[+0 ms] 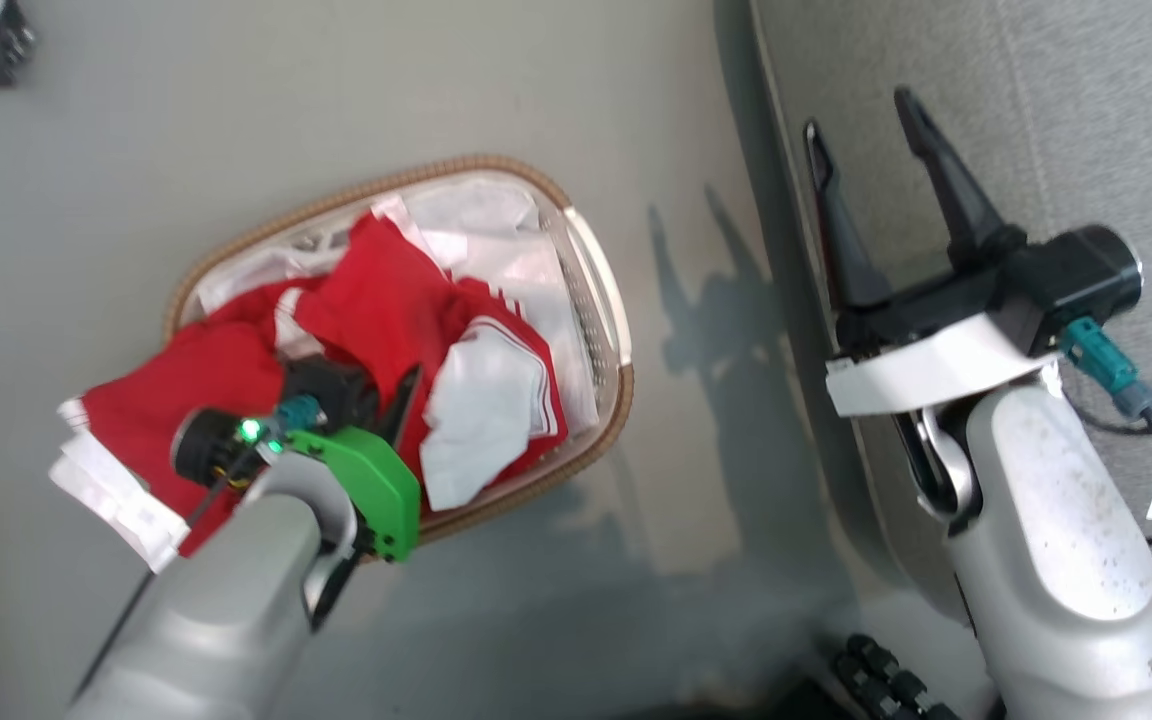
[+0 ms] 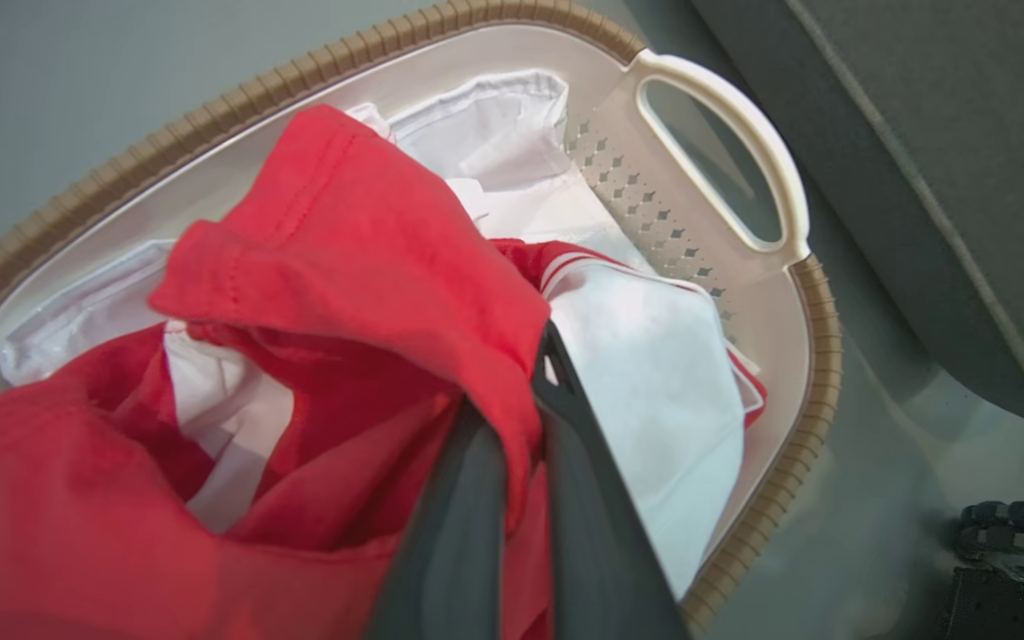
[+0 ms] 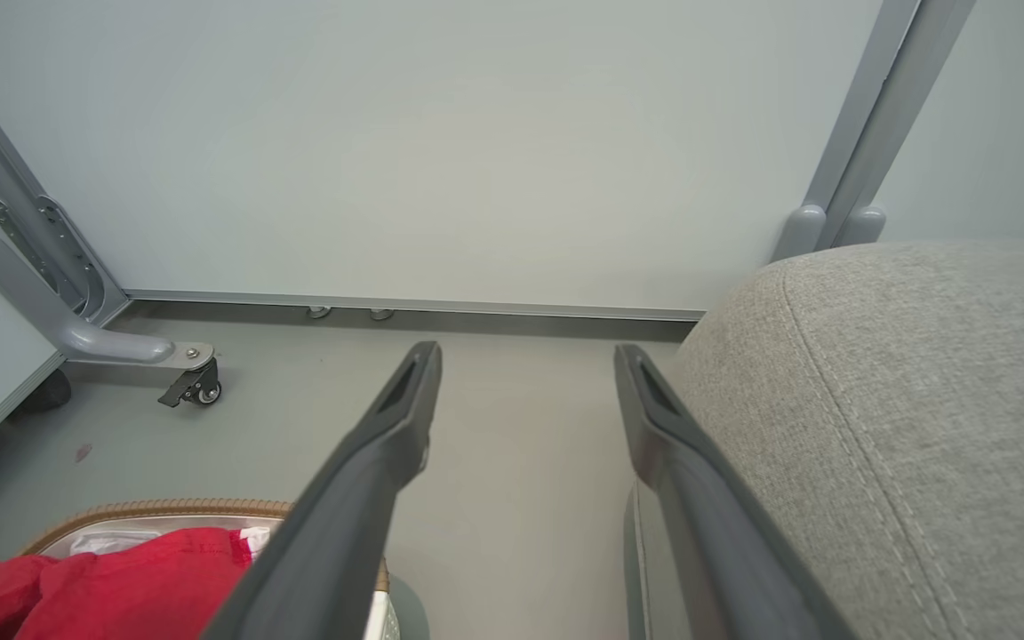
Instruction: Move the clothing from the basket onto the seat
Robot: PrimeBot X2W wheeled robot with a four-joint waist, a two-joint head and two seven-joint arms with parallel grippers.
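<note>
The clothing is heaped in the basket at centre left of the head view, with one end spilled over the lower-left rim. A raised red fold is clamped by the left gripper. The right gripper is held spread and empty over the seat at upper right. The fabric is judged light, limp and likely to trail, so a bunched fold is best taken.
</note>
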